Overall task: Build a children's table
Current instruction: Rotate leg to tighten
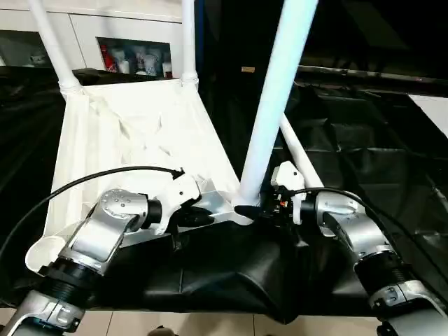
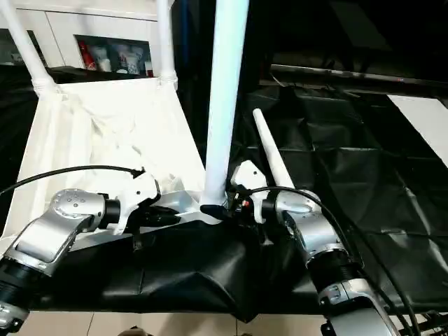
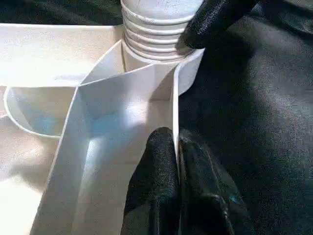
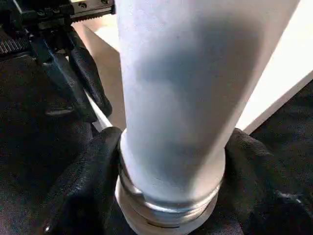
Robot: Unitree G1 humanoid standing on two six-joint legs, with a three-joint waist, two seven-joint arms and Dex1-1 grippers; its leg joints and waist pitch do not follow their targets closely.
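Observation:
The white table top (image 1: 140, 133) lies underside up on black cloth. Two white legs (image 1: 52, 42) (image 1: 188, 38) stand in its far corner sockets. A third leg (image 1: 276, 98) stands upright at the near right corner, its threaded end (image 3: 151, 29) sitting in the socket. My right gripper (image 1: 255, 210) is shut around this leg just above the socket, with a finger (image 4: 83, 191) on each side. My left gripper (image 3: 178, 186) is shut on the top's thin rim wall beside that socket. The fourth leg (image 2: 269, 150) lies loose on the cloth, to the right of the top.
Black cloth (image 1: 350, 140) covers the work surface and hangs over its near edge. A white glass-door cabinet (image 1: 133, 56) stands behind the table top. A pale surface (image 1: 434, 112) shows at the far right. Black cables run along both forearms.

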